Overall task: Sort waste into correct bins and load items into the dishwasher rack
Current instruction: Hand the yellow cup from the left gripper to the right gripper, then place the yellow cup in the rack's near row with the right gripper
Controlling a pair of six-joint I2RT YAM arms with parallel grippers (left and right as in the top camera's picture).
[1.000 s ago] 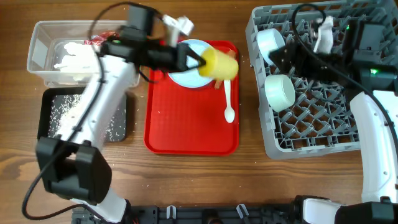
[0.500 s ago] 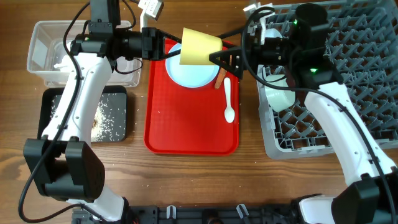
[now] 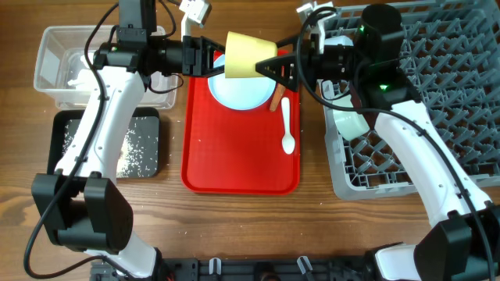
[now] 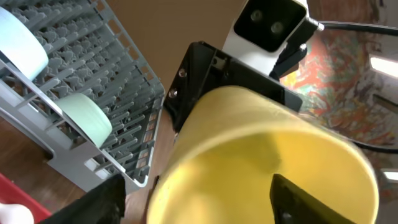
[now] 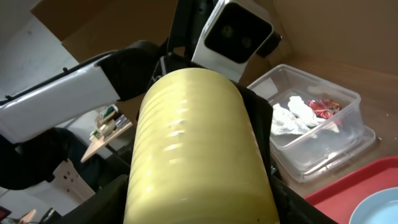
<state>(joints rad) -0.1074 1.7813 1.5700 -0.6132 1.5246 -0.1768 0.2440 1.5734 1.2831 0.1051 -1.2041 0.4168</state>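
Observation:
The small yellow cup [image 3: 248, 56] hangs on its side above the red tray, between my two grippers. My right gripper [image 3: 266, 66] is shut on the yellow cup [image 5: 196, 155], one finger pressed against each side of its body. My left gripper [image 3: 217, 61] stands open at the cup's mouth [image 4: 267, 168], with one finger outside and apart from the wall and the other inside the rim. The light blue plate [image 3: 238, 92], the white spoon [image 3: 287, 125] and the orange carrot [image 3: 276, 97] lie on the tray below. The pale green bowl [image 3: 351, 121] stands in the dishwasher rack [image 3: 437, 117].
The clear tub [image 3: 55, 74] at the back left holds the white napkin [image 5: 289, 118] and the red wrapper [image 5: 320, 106]. In front of it the black tray [image 3: 101, 144] holds scattered rice. The flat red tray [image 3: 234, 172] lies mid-table. A light blue bowl [image 4: 22, 50] sits in the rack.
The left gripper carried the cup up over the tray and the right arm came across from the rack. Right jaws have closed onto the cup; left jaws have opened off its rim.

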